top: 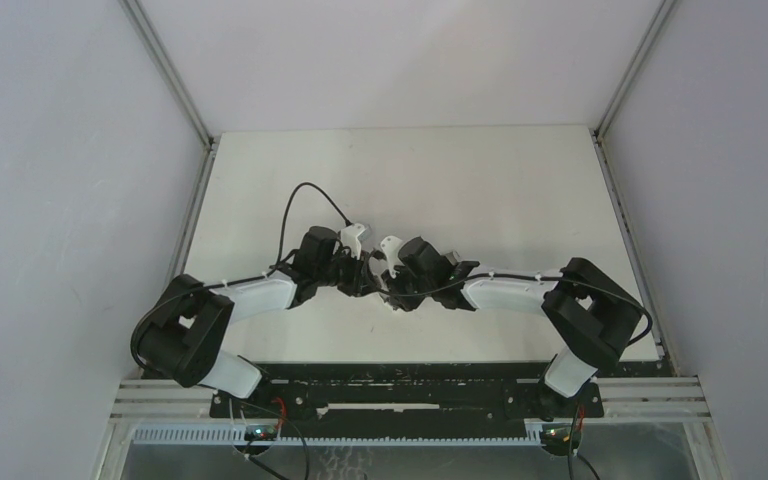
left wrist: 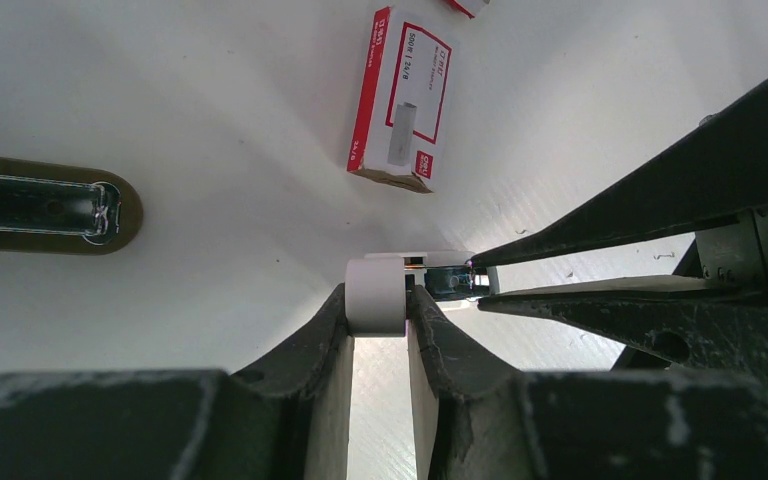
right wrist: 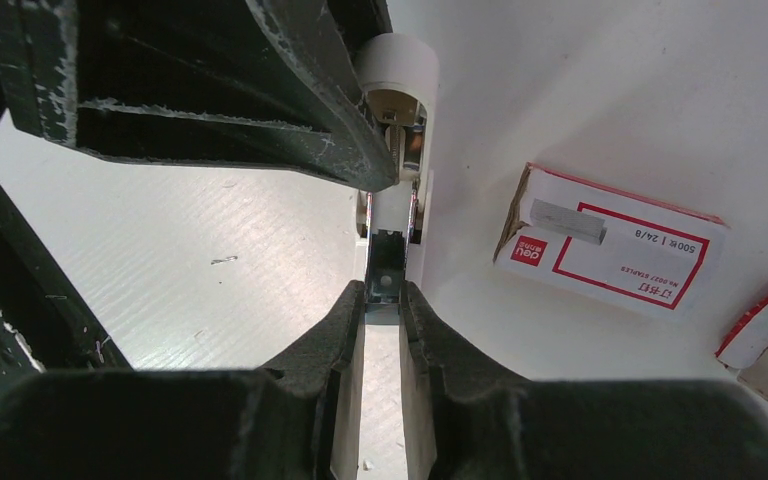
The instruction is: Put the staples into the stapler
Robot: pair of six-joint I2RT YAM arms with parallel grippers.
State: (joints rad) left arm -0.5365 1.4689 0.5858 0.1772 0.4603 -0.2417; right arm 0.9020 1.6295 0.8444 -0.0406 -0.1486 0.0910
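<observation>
A white stapler [left wrist: 375, 295] is held just above the table between both grippers. My left gripper [left wrist: 375, 300] is shut on its rounded white end. My right gripper [right wrist: 385, 290] is shut on the metal staple channel [right wrist: 386, 270] that sticks out of the white body [right wrist: 397, 70]. In the top view the left gripper [top: 360, 272] and the right gripper [top: 392, 285] meet tip to tip at the table's middle, hiding the stapler. The staples box [left wrist: 400, 95], red with a white label, lies flat on the table beside them, also in the right wrist view as the staples box [right wrist: 610, 250].
A dark brown stapler-like item [left wrist: 45, 205] with a bare metal channel lies on the table left of my left gripper. The corner of a second red box [right wrist: 760, 325] shows at the right edge. White walls enclose the table on three sides.
</observation>
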